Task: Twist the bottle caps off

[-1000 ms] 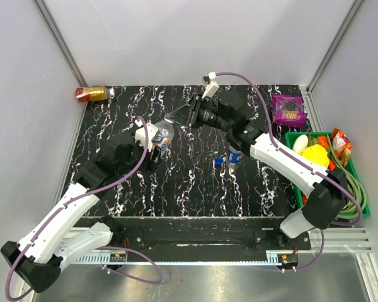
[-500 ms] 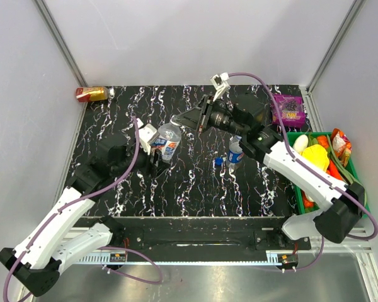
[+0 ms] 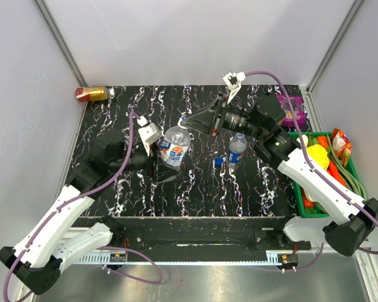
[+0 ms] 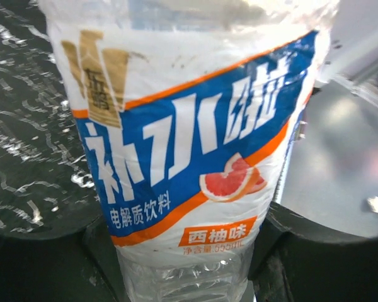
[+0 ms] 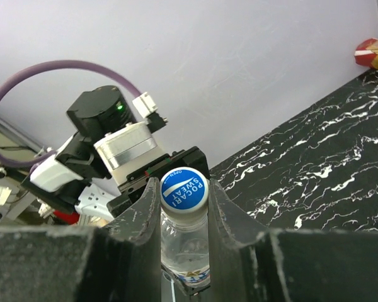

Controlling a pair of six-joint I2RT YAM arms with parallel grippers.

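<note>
Scene: two robot arms are meeting over a black marbled table point(image 3: 195, 189), seen from above.
Left gripper point(image 3: 164, 160): it is gripping the lower body of the white bottle point(image 4: 189, 145), with one finger pressing on each side, partly closed around it.
White bottle: it is leaning at a tilt near the middle of the table, with its neck pointing toward the right gripper. Its label is showing blue and orange bands and a grapefruit slice.
Right gripper point(image 3: 188, 124): it is clamping the printed cap point(image 5: 184, 190), with its two fingers squeezing the cap's sides, nearly fully closed.
Printed cap: it is sitting on the white bottle's neck, with its round blue top and white lettering facing the right wrist camera.
Pepsi bottle point(image 3: 237, 151): it is standing upright on the table to the right of the white bottle, under the right arm, with nothing gripping it.
Blue cap point(image 3: 218, 161): it is lying on the table just beside the Pepsi bottle, on that bottle's left.
Can point(image 3: 91, 94): it is lying on its side at the far left corner.
Purple packet point(image 3: 294, 110): it is lying near the far right corner.
Basket point(image 3: 305, 134): green, it is sitting at the right edge, holding mixed coloured items.
</note>
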